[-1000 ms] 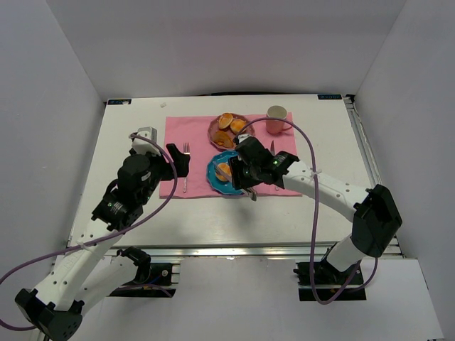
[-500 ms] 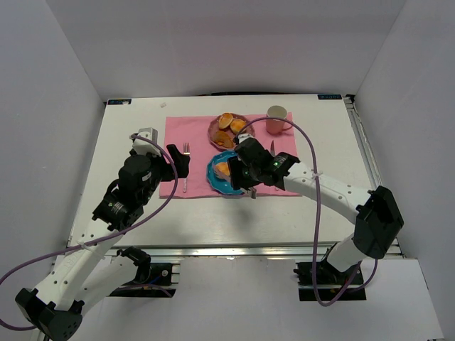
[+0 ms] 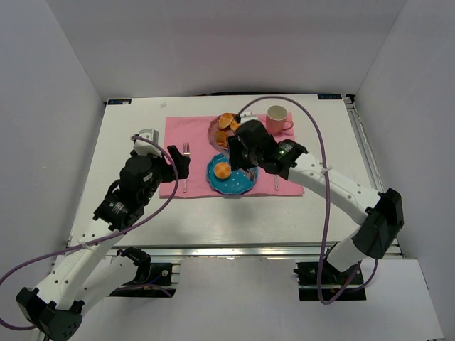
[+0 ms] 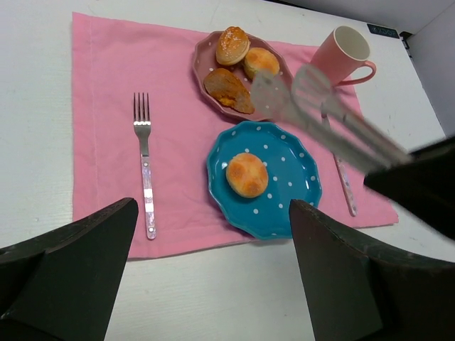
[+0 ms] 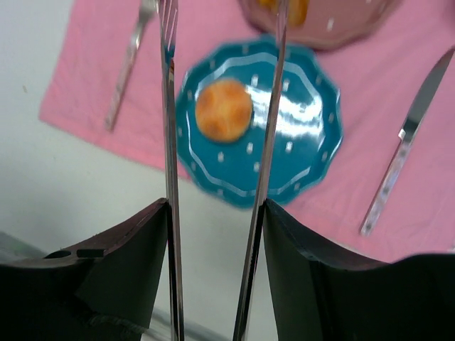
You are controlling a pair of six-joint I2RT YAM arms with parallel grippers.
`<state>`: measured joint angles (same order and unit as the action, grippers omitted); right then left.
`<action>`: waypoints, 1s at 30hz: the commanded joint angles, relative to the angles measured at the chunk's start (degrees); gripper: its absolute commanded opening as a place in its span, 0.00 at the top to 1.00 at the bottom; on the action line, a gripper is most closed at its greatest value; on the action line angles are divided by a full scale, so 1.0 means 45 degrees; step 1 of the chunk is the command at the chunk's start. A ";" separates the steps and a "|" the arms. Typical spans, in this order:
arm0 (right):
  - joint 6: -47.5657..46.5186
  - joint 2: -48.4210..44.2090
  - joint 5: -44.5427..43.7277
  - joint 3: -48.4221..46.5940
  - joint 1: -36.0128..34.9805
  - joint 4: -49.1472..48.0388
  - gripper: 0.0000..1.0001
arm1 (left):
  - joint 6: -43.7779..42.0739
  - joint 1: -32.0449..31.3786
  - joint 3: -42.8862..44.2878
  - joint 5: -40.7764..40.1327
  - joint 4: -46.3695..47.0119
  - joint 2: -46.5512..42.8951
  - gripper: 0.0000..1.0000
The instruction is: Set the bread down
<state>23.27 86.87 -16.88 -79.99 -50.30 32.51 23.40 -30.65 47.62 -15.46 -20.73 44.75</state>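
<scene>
The left claw (image 3: 178, 160) hangs over the left side of the white worktop (image 3: 128, 128). Its fingers are spread wide with nothing between them, and it sits by the left edge of a pink placemat (image 4: 99, 92). A fork (image 4: 144, 163) lies on the mat's left half, tines pointing away from the arms.

Further right, near the mat's front edge, is a blue dotted plate (image 4: 298, 177). 1 round roll (image 4: 247, 175) rests on it, a little left of its middle. Just behind it, a pink plate (image 4: 200, 62) holds 3 more pieces of bread. These are a far bun (image 4: 232, 45), a right bun (image 4: 261, 61) and a longer pastry (image 4: 226, 89) on the near side, packed close together.

The right claw (image 5: 215, 213) pinches a pair of metal tongs (image 5: 169, 142). The 2 blades stand apart and carry nothing. In the wrist view the round roll shows between them, lower down.

A pink mug (image 4: 341, 53) stands upright just right of the pink plate, handle to the right. A knife (image 5: 405, 153) lies near the mat's right edge.
</scene>
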 commanded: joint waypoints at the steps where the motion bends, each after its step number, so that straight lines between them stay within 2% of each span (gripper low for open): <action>1: -0.0970 0.1002 -0.0623 -0.2103 0.0648 -0.0293 0.40 | -0.0024 0.0015 -0.0112 -0.0060 0.0115 -0.0140 0.02; 5: -0.1751 0.2567 0.0719 -0.5166 0.1548 -0.0096 0.41 | -0.0024 -0.0004 -0.0073 -0.0060 0.0056 -0.0120 0.02; 8: -0.2104 0.3467 0.1308 -0.5895 0.1959 -0.0154 0.41 | -0.0004 0.0015 -0.0093 -0.0040 0.0056 -0.0121 0.02; 18: -0.2728 0.5205 0.1936 -0.5781 0.2468 -0.0995 0.42 | -0.0141 -0.0004 0.0396 0.0117 -0.0354 0.0095 0.02; 30: -0.3061 0.5968 0.1779 -0.4824 0.2663 -0.1190 0.43 | -0.0004 0.0015 0.0161 0.0175 -0.0139 0.0231 0.02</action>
<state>10.52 112.90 -9.19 -102.19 -38.79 29.85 23.42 -30.65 47.57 -15.35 -21.85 45.69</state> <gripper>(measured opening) 0.572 0.983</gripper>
